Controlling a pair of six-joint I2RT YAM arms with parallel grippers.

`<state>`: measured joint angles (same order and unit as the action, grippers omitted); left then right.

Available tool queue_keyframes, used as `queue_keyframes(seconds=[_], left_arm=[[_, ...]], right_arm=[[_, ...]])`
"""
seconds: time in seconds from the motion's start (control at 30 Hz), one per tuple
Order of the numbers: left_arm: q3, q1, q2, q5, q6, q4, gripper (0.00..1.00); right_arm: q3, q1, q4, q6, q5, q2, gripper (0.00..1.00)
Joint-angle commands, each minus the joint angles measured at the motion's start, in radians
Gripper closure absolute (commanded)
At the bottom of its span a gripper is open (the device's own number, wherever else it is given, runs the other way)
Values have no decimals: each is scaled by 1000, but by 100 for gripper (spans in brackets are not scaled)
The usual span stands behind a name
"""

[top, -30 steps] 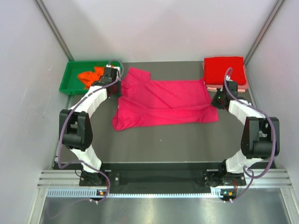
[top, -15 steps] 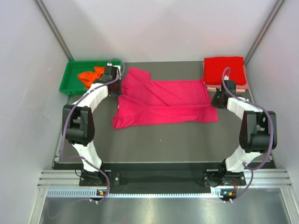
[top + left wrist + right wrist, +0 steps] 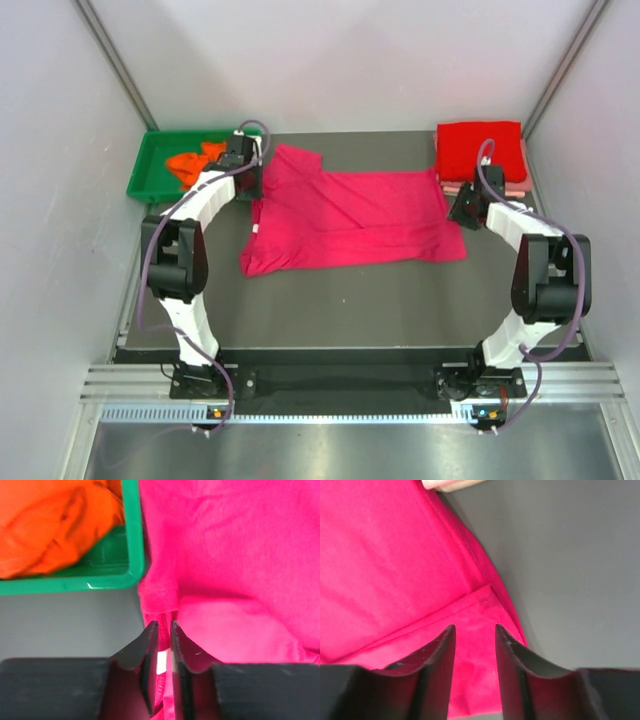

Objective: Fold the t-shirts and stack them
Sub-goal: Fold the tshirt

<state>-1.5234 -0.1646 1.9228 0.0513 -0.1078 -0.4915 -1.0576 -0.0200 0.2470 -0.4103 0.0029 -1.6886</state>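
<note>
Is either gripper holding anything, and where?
The right gripper holds nothing: its jaws stand open over a corner of the magenta-pink t-shirt. The left gripper, jaws narrow, straddles that shirt's edge beside the green tray; a grip cannot be told.

No lettering, brand or number is legible; a white tag [image 3: 161,662] on the magenta-pink t-shirt [image 3: 350,215] shows only blur

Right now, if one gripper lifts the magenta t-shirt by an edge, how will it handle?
Probably floppy: the magenta t-shirt lies flat with soft creases and a folded-over layer, so it should drape from any pinch. Likely light, being thin cloth. Pushed, it would probably bunch on the dark table rather than slide whole.
</note>
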Motion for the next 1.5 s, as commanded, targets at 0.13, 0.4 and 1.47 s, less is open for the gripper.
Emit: queue_keyframes(seconds=[0.13, 0.4, 1.47], left_arm=[[-81, -29, -149, 0, -32, -140, 69], [348, -66, -422, -299, -141, -52, 67], [813, 97, -637, -136, -570, 168, 52]], right_arm=[[2, 6, 293, -224, 42, 203, 57], [203, -1, 242, -318, 60, 314, 58], [311, -54, -9, -380, 141, 149, 84]])
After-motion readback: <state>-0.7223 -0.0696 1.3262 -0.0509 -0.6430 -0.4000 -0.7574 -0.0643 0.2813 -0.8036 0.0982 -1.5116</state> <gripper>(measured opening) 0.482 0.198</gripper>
